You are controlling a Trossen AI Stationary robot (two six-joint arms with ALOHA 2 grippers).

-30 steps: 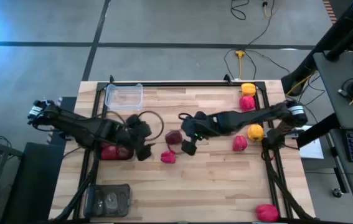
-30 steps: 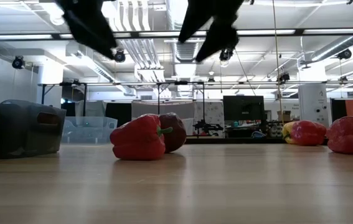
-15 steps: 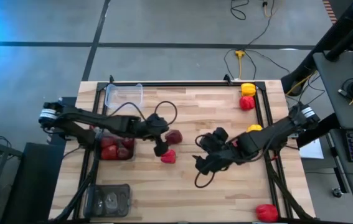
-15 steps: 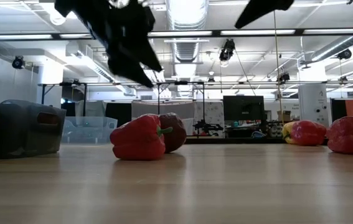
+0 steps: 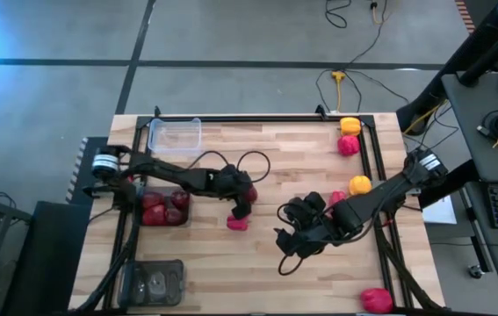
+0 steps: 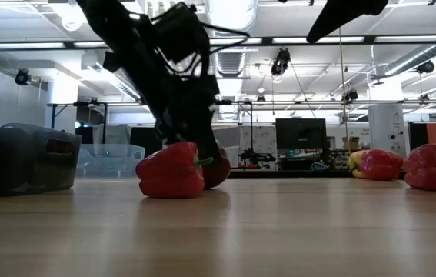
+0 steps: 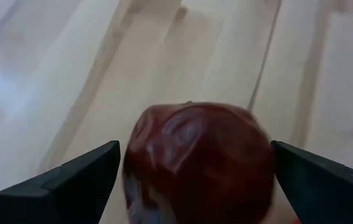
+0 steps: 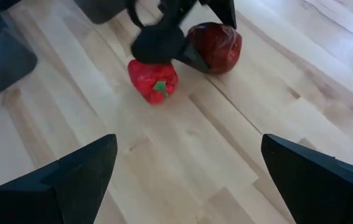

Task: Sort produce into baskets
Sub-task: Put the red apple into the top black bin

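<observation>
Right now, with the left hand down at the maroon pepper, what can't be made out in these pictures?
- Maroon pepper: high view, mostly covered by the left hand; contact unclear.
- Dark basket: contents too small to tell.
- Pepper beside the yellow one: mostly hidden under the right arm.
- Right hand: high view, a dark mass.

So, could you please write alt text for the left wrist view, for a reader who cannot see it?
A dark maroon pepper fills the middle of the picture, sitting between the two spread dark fingers of the left hand, which is open around it. Pale wooden table planks run behind the pepper.
</observation>
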